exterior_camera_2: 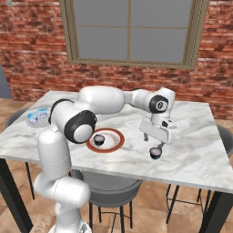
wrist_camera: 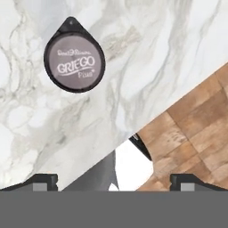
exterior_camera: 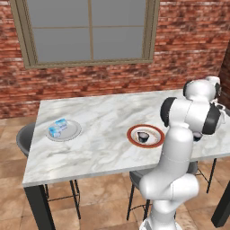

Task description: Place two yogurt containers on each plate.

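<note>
Two light blue yogurt containers lie on the pale grey plate at the table's left end. One dark yogurt container sits on the white plate with the red-brown rim. The second dark container stands on the bare marble to the right of that plate, near the front edge. My gripper hovers just above it, open and holding nothing. In the hand view this cup's pale lid sits at the upper left, off the line between my wide-apart fingertips.
The marble table stands before a brick wall with a window. Its front edge runs right under my hand, with the tiled floor beyond. Dark stools stand under the front side, and another at the left end.
</note>
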### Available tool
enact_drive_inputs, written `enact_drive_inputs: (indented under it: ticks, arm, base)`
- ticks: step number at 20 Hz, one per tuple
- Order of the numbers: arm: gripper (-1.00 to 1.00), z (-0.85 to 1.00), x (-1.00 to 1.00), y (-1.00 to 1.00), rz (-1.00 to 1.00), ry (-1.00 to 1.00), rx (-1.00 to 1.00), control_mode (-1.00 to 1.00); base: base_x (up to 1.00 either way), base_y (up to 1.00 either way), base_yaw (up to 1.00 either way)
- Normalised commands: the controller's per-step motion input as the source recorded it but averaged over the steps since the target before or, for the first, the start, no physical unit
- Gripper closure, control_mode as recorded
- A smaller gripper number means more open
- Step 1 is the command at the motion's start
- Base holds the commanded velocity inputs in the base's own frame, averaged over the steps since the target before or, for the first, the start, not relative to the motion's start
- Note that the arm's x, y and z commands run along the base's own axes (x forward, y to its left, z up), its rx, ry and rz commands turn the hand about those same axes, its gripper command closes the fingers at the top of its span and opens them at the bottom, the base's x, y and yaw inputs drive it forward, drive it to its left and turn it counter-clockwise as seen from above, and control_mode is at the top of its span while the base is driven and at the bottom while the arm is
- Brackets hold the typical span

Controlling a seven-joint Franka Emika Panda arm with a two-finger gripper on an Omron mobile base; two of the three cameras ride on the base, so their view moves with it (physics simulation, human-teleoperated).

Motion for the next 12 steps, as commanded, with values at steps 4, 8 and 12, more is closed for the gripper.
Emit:
enact_drive_inputs:
  ticks: [4,8,12]
  arm:
    - [-1.0,-0.23,0.0,-0.1,0.0,0.02,-0.08,-1.0]
    - [-1.0,-0.22,0.02,-0.05,0.0,0.01,-0.07,-1.0]
    - [-1.0,-0.17,0.1,0.0,0.0,0.0,0.0,-1.0]
  base:
    - [0.0,0.0,0.0]
    - [0.0,0.0,0.0]
    - [0.0,0.0,0.0]
